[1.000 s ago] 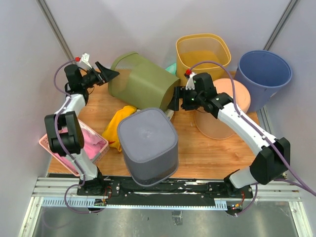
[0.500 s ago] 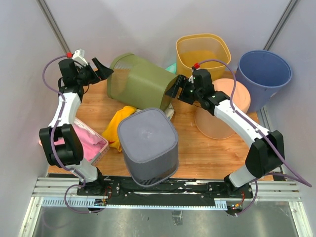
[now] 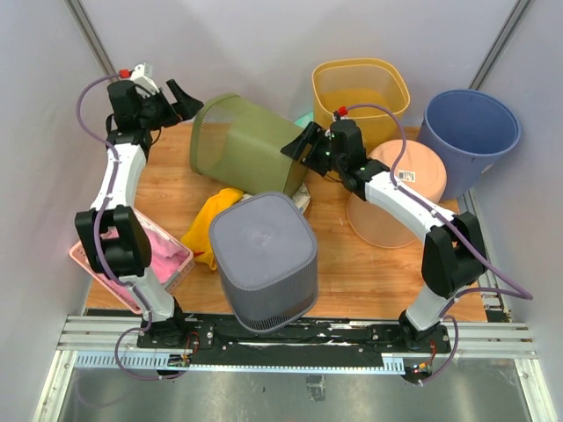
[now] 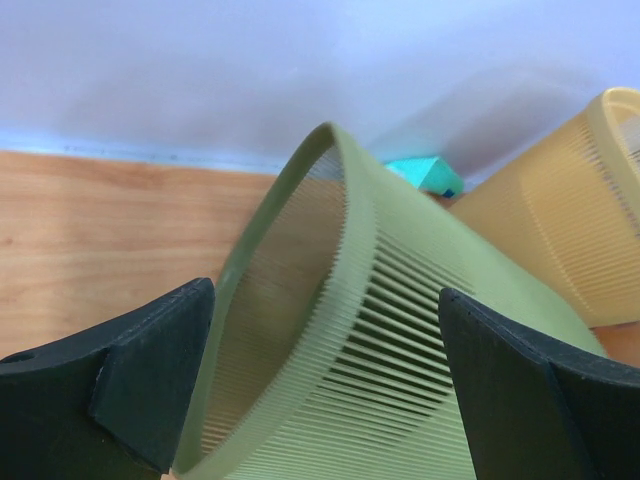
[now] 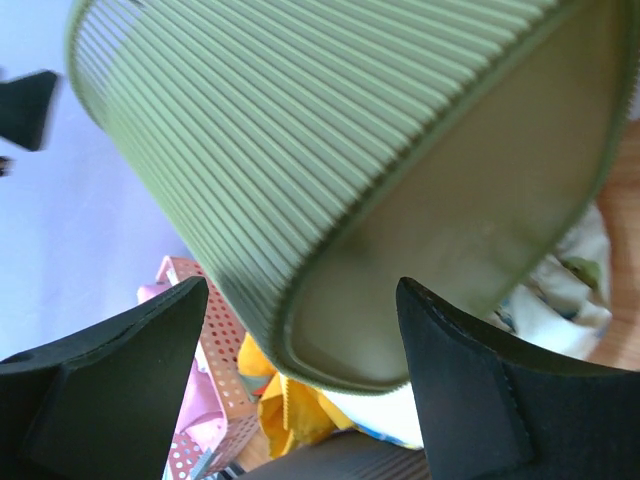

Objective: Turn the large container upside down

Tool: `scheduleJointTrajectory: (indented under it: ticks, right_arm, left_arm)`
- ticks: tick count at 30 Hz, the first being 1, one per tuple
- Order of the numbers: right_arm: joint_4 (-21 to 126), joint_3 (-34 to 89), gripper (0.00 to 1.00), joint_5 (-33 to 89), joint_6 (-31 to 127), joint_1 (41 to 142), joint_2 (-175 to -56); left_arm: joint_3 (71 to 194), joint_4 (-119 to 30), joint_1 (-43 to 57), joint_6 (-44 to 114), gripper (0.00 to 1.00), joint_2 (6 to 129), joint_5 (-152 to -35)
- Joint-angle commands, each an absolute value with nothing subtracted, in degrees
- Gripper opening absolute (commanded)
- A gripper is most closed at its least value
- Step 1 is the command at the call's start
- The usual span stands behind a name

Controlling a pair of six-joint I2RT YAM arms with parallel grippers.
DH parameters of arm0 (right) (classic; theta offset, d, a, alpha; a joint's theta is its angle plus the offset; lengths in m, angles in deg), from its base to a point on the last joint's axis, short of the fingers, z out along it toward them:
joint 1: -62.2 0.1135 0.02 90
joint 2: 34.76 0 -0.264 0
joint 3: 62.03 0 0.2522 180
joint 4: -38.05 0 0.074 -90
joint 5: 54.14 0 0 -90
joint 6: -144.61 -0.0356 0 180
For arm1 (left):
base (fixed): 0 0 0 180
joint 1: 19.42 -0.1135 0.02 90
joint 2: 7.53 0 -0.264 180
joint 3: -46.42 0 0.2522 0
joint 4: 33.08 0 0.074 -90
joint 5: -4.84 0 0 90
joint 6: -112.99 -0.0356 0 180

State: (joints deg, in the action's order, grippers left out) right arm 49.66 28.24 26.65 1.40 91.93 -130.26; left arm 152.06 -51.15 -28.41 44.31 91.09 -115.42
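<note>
The large olive-green slatted container (image 3: 251, 145) lies tilted on its side at the back of the table, its open mouth to the left. My left gripper (image 3: 187, 102) is open at the rim of the mouth. In the left wrist view its jaws (image 4: 325, 300) stand wide on either side of the rim (image 4: 330, 260). My right gripper (image 3: 297, 145) is open at the container's closed base. In the right wrist view its jaws (image 5: 302, 290) stand wide apart below the base (image 5: 470, 180).
A grey bin (image 3: 264, 259) stands upside down at the front centre. A yellow bin (image 3: 361, 92), a blue bin (image 3: 469, 127) and an upturned peach bin (image 3: 400, 189) stand at the back right. A pink basket (image 3: 132, 255) and a yellow cloth (image 3: 211, 224) lie to the left.
Both grippers have moved back and to the left. The green container has turned, so its mouth shows more towards the left. The right gripper now sits against its base.
</note>
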Motion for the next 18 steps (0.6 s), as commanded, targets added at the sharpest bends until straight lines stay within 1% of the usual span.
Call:
scheduleJointTrajectory:
  ticks: [1, 10, 18]
  right_arm:
    - [43.62, 33.07, 0.78, 21.18, 1.29, 92.78, -131.98]
    - [38.63, 39.03, 0.77, 11.56, 2.25, 93.63, -134.85]
    - [39.46, 50.39, 0.77, 4.47, 4.28, 96.49, -140.42]
  left_arm:
    - [152.85, -55.07, -28.08, 42.75, 0.98, 95.25, -113.83]
    - [144.54, -53.79, -28.06, 40.27, 0.98, 93.15, -109.83]
    - [137.68, -53.64, -28.21, 39.77, 0.98, 90.21, -106.0]
